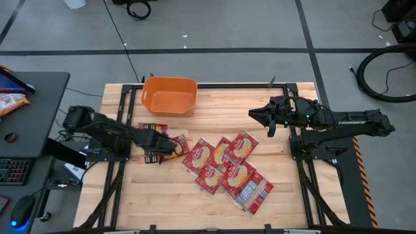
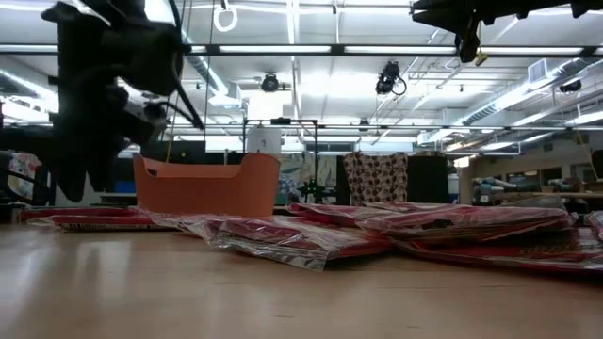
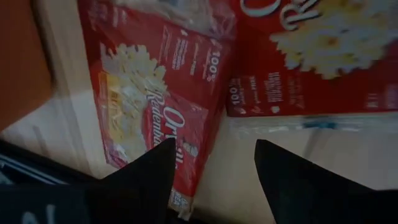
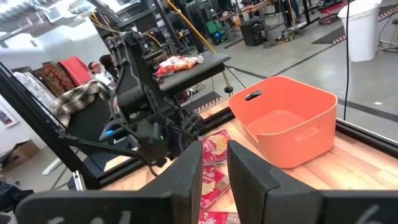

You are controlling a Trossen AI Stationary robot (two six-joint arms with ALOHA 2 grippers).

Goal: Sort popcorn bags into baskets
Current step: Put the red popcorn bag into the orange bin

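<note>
prog: we see orange basket (image 1: 169, 95) empty, no popcorn bags (image 1: 224, 166) sorted, all on table | left gripper (image 1: 170, 147) spread open, empty, low over bags | right gripper (image 1: 255, 114) hovers, can't tell fingers

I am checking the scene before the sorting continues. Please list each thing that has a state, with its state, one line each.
orange basket: upright, empty, at the table's far edge.
popcorn bags: lying flat on the table, overlapping in a cluster, none in the basket.
left tool: open, low over a popcorn bag, holding nothing.
right tool: raised above the table, holding nothing, fingers slightly apart.
</note>
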